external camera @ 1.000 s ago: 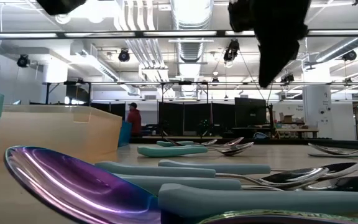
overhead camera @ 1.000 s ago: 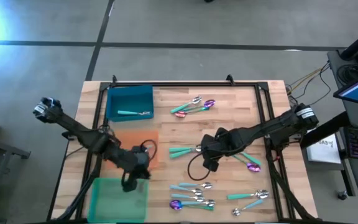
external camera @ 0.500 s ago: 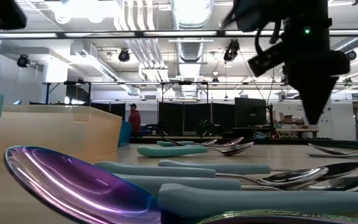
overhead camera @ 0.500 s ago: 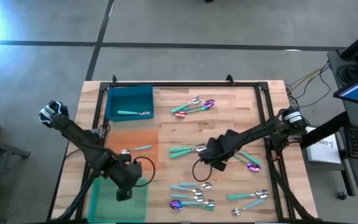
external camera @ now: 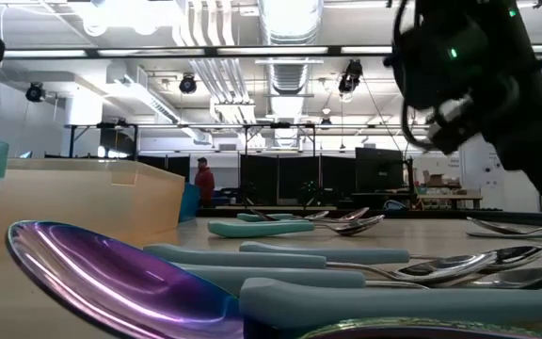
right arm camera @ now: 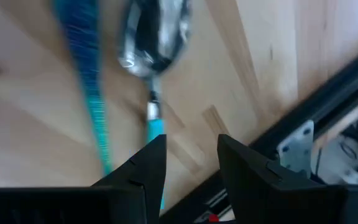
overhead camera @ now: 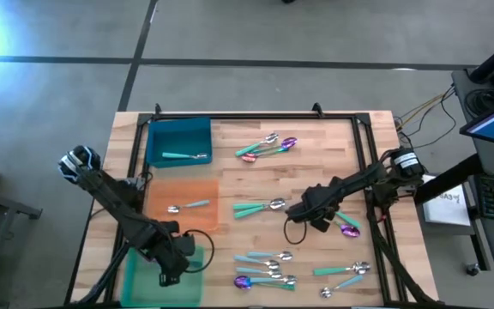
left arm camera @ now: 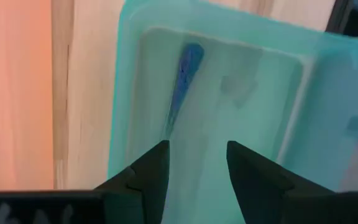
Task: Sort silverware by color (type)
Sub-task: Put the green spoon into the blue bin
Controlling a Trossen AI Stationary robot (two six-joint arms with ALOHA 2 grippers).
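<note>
Over the green tray your left gripper hangs parted, empty; right gripper parted above a silver spoon on the table — descend skewed and you'll nudge it away.

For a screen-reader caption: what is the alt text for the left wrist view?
The left gripper, dark fingers apart and empty, hovers over a translucent green rectangular tray with something blue, blurred, lying in it; an orange tray stands on the wooden table.

Floor: grey concrete floor, crossed by dark seams.
Ceiling: exposed pipework, lit by white strip lights.
Background: a person in red is seen.
</note>
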